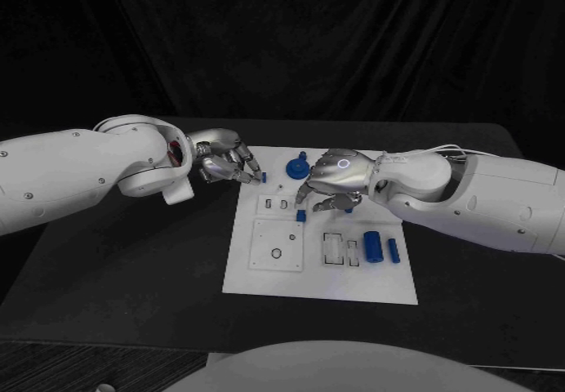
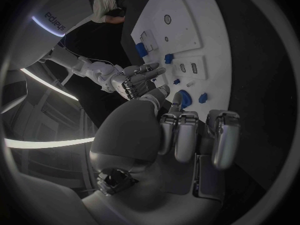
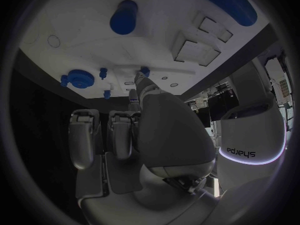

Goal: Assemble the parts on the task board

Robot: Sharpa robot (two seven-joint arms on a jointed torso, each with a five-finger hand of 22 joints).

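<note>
The white task board point(image 1: 318, 273) lies in the middle of the table. My left hand point(image 1: 224, 163) hovers at its far left corner with fingers curled point(image 2: 187, 135); a small blue part point(image 1: 263, 176) sits right at the fingertips, also seen as the small blue part point(image 2: 184, 99), and a grip is not clear. My right hand point(image 1: 335, 184) is over the far half of the board, fingers curled point(image 3: 100, 135), thumb tip short of a small blue block point(image 1: 301, 216), the same small blue block point(image 3: 144, 71). A round blue part point(image 1: 297, 169) stands between the hands.
A blue cylinder point(image 1: 372, 246) and a thinner blue bar point(image 1: 393, 251) lie at the board's right side beside two slots point(image 1: 341, 249). A square plate with a round hole point(image 1: 278, 245) sits on the left half. Black table point(image 1: 141, 269) surrounds the board.
</note>
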